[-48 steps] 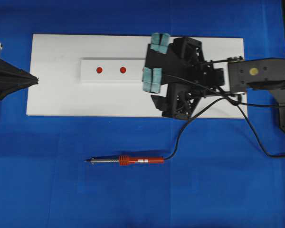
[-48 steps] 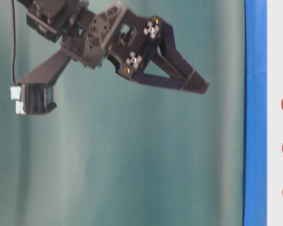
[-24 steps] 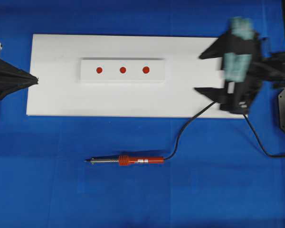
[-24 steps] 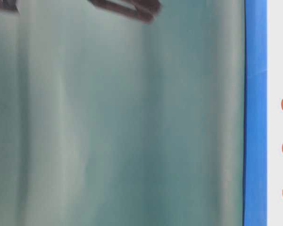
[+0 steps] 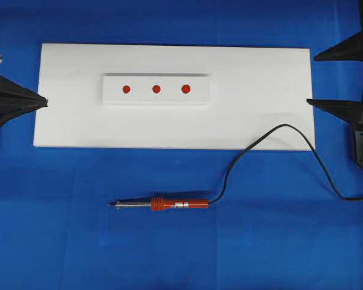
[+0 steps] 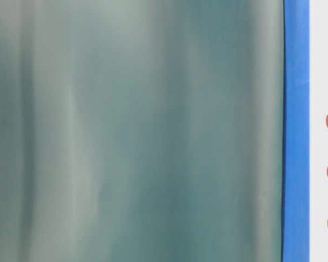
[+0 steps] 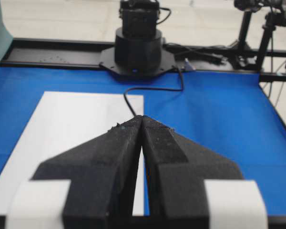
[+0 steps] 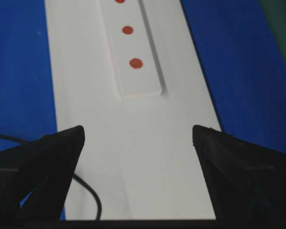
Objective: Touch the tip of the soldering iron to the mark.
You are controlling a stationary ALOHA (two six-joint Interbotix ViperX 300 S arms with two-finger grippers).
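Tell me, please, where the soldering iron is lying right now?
In the overhead view the soldering iron lies flat on the blue cloth, below the white board, tip pointing left, its cord curling up and right.

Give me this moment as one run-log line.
soldering iron: flat on blue mat, unheld | mark: untouched | right gripper: open, at board's right edge | left gripper: shut, empty
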